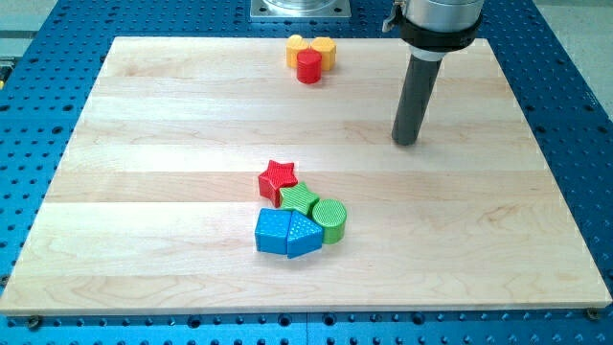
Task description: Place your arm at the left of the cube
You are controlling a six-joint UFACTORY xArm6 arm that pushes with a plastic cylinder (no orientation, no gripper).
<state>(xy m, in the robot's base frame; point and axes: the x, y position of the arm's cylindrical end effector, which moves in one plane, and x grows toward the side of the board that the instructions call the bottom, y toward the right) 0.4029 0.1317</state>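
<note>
A blue cube point(271, 232) lies on the wooden board point(144, 192) below the middle, at the left end of a tight cluster. Touching its right side is a blue triangular block point(304, 235). A green cylinder point(330, 219) sits to the right of that, a green block point(299, 200) above them, and a red star point(278, 176) at the cluster's top. My tip point(407, 142) rests on the board well up and to the right of the cluster, far from the cube.
Near the view's top edge of the board a red cylinder point(307, 66) touches two yellow blocks point(298, 46) point(324, 50). The board lies on a blue perforated table point(38, 77).
</note>
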